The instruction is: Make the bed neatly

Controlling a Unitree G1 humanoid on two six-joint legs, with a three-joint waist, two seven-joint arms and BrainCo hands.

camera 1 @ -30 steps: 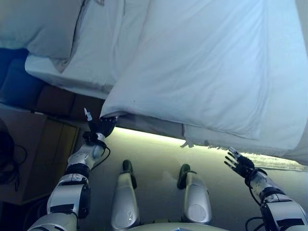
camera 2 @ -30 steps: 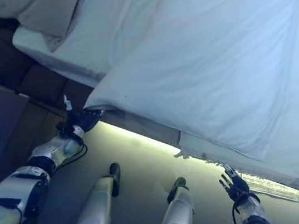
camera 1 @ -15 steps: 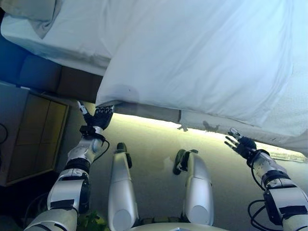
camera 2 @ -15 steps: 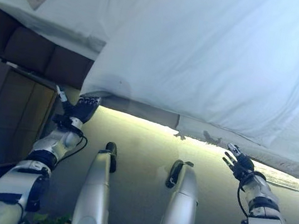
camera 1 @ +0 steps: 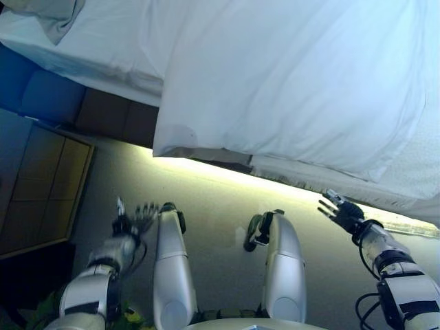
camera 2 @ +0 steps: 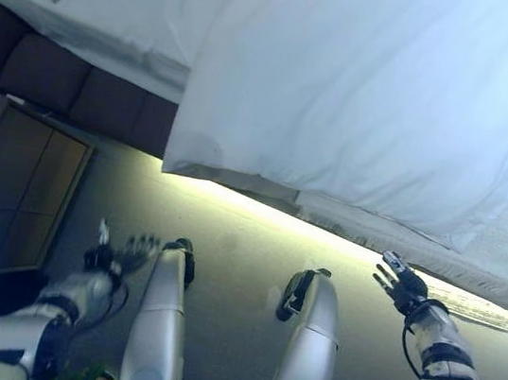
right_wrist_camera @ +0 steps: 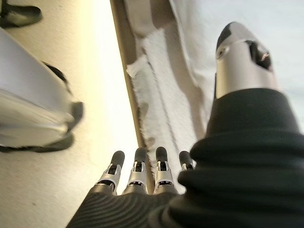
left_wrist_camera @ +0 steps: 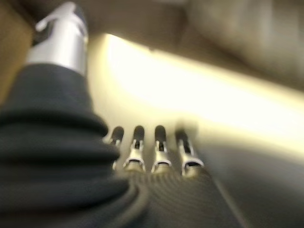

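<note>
Beds: one bed (camera 1: 82, 65), filling the upper part of the head views, mattress side showing along its near edge.
Duvets: one white duvet (camera 1: 295, 75) spread over most of the bed, its near left corner (camera 1: 168, 137) hanging a bit past the mattress edge.
Pillows: just one visible, a greyish pillow (camera 1: 48, 10) at the far left corner, only partly in view.
Sheet edge: a frayed white strip (right_wrist_camera: 161, 99) hangs down along the bed's side near the right hand.
Left hand: the left hand (camera 1: 136, 218) sits low over the floor, well apart from the duvet, fingers straight and spread, holding nothing.
Right hand: the right hand (camera 1: 342, 212) hovers just below the bed's edge, fingers stretched out, nothing in it, not touching the fabric.
Open room: a wide strip of pale floor (camera 1: 213, 199) runs between the robot and the bed, lit by a bright glow from under the frame.
Room: dark padded panels (camera 1: 103, 113) on the bed base to the left, plus a wooden panelled cabinet (camera 1: 41, 185) beside them.
</note>
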